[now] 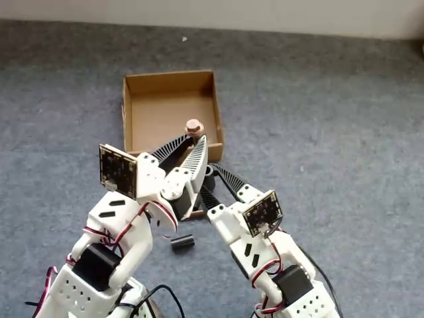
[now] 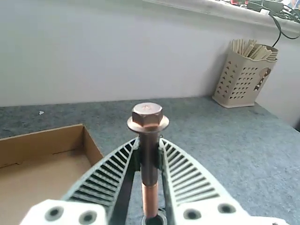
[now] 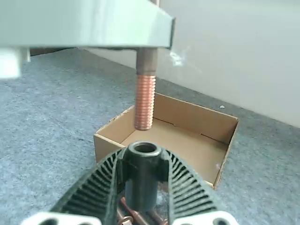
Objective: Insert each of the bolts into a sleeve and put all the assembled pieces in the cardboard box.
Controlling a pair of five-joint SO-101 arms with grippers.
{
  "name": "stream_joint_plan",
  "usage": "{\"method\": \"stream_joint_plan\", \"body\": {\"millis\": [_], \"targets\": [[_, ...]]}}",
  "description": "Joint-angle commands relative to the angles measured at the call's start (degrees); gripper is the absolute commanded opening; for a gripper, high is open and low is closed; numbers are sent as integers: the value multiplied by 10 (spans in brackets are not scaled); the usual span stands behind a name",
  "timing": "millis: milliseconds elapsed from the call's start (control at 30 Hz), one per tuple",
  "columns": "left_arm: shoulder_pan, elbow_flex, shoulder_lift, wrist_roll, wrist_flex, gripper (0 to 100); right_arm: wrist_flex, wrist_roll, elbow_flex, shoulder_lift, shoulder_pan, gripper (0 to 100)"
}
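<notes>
A spare sleeve (image 1: pixel 183 242), short and black, lies on its side on the grey tabletop (image 1: pixel 331 132) between the two arms. Farther out, the right pincer (image 3: pixel 143 157) is closed around the sleeve (image 3: pixel 140 185), a stubby black tube held upright with its open bore facing up. Straight above that bore hangs the bolt (image 2: pixel 149 161), clamped by its shank in the left pincer (image 2: pixel 149 140). The bolt is copper-coloured, with a hexagonal flanged head, a smooth darker shank and a bright threaded end. Its long axis is vertical, with the head up and the threaded tip pointing down at the sleeve; a gap shows between them. Beyond both sits the open cardboard box (image 1: pixel 169 77), its near wall just behind the bolt.
</notes>
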Motion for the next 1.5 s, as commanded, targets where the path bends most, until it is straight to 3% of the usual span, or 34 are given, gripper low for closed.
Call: {"method": "stream_joint_plan", "body": {"millis": [0,167,600,833,1300,1467], "targets": [[23,1,-7,-2,-27,5,-21,7,25,-12,-5,5],[51,3,-6,-49,-25,5,-21,7,26,-12,-2,5],[49,29,-7,-52,-25,5,-21,7,24,-12,-1,5],[12,31,-7,-50,-24,5,-21,7,6,-12,-1,5],[51,89,-7,-53,-24,5,-21,4,-24,-12,23,5],[54,93,-7,-115,-23,5,-21,4,-26,-12,43,5]]}}
